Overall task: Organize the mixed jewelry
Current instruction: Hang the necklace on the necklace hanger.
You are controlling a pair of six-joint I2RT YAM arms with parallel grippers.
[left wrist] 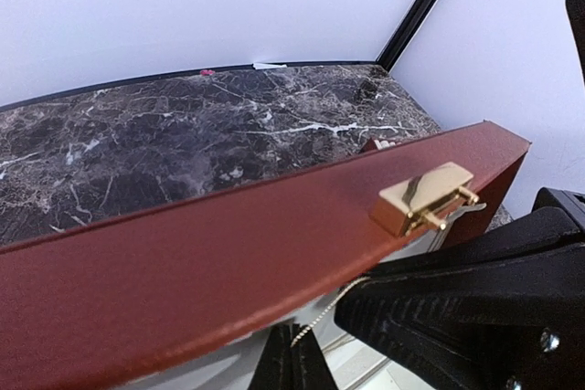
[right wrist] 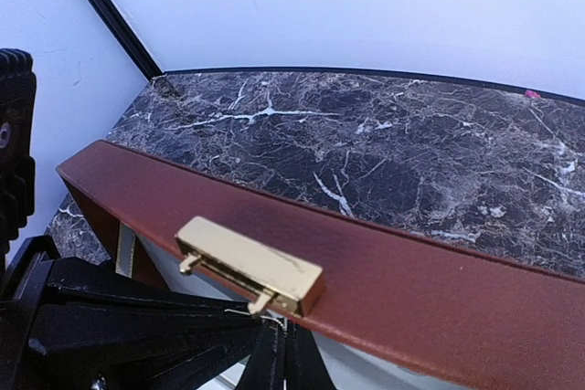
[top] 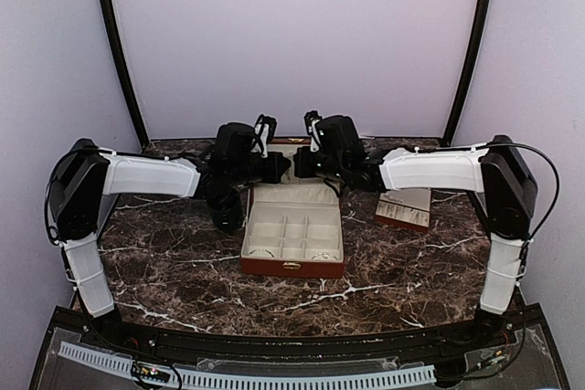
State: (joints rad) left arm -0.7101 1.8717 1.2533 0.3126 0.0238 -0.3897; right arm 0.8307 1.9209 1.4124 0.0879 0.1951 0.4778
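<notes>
Both grippers meet in front of the raised lid (top: pixel 291 191) of the open red-brown box (top: pixel 292 267). My left gripper (left wrist: pixel 294 361) is shut on one end of a thin pale chain (left wrist: pixel 334 310). The chain runs up and to the right to the other gripper's black finger (left wrist: pixel 457 303). My right gripper (right wrist: pixel 285 358) is shut on the same chain (right wrist: pixel 256 314), just below the lid's gold clasp (right wrist: pixel 251 265). In the top view the left gripper (top: pixel 276 168) and the right gripper (top: pixel 302 166) nearly touch. Tiny pale pieces (top: pixel 322 255) lie in the box's front compartments.
A dark green cup (top: pixel 227 217) stands left of the box, under the left arm. A flat cream slotted tray (top: pixel 404 208) lies right of the box. The dark marble table (top: pixel 183 271) ends at black rails and pale walls.
</notes>
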